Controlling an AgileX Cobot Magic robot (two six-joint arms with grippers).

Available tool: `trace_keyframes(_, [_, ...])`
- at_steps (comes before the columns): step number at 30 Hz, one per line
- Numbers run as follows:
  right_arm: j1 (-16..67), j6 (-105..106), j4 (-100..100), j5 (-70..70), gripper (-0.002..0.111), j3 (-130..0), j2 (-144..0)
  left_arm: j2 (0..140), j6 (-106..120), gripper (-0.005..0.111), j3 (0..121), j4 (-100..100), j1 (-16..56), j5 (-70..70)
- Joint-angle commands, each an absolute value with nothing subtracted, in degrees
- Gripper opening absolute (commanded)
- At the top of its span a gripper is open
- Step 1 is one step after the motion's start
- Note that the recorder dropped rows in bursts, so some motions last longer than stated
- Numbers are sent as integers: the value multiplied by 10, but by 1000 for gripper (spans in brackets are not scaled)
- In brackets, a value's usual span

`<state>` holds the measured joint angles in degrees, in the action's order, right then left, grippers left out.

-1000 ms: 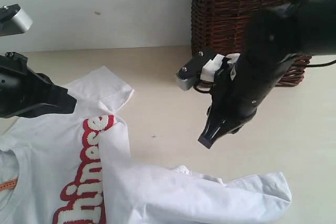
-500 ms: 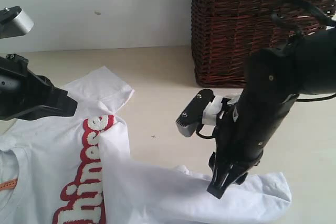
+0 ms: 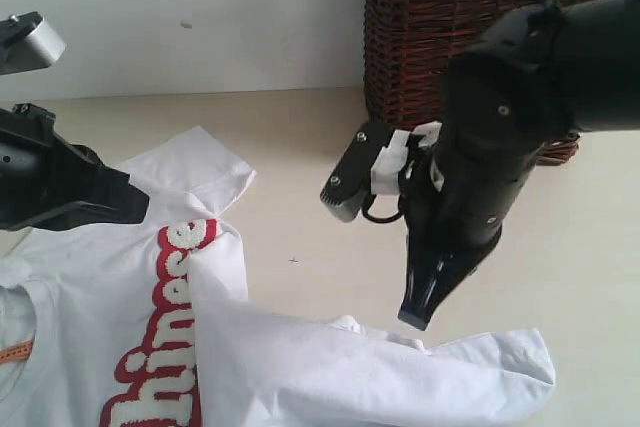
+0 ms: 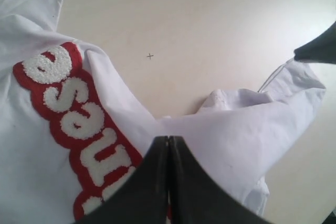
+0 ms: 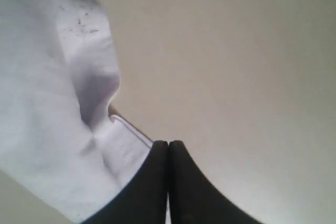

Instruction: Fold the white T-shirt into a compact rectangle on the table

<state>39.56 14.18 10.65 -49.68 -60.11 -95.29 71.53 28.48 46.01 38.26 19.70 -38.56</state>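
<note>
The white T-shirt point(image 3: 300, 367) lies on the table point(image 3: 300, 147), its lower part folded over the red band point(image 3: 165, 287) with fuzzy white letters. A small orange neck tag point(image 3: 14, 352) shows at the left edge. My left gripper point(image 3: 143, 209) point(image 4: 168, 138) hovers shut over the fold beside the lettering, with nothing between its tips. My right gripper point(image 3: 415, 319) point(image 5: 168, 142) is shut and empty, hanging just above the folded cloth's far edge. The shirt's hem point(image 5: 123, 142) lies right next to its tips. The left wrist view catches the right gripper's tip point(image 4: 315, 51) over the shirt's corner.
A dark brown wicker basket point(image 3: 430, 47) stands at the back right, close behind the right arm. A pale wall runs behind the table. Bare tabletop lies between the shirt and the basket.
The right gripper dipped down onto the folded cloth's edge, then lifted off it with jaws shut. The shirt lies about as before. The left arm has stayed put.
</note>
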Motion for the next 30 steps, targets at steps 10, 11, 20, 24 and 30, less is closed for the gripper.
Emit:
trace_keyframes(10, [397,287,-96,-505,51,-603,-1017,710,298,0,460,389,201,-387])
trace_keyframes(11, [397,271,-88,-502,51,-603,-1031,710,298,0,460,389,201,-387])
trace_keyframes(20, [410,254,-29,-580,0,-626,-1073,710,298,0,460,397,201,-387])
trace_keyframes(24, [432,254,-28,-590,0,-651,-1043,710,298,0,460,397,201,-387])
trace_keyframes(30, [491,214,-28,-610,0,-655,-992,710,298,0,460,397,201,-388])
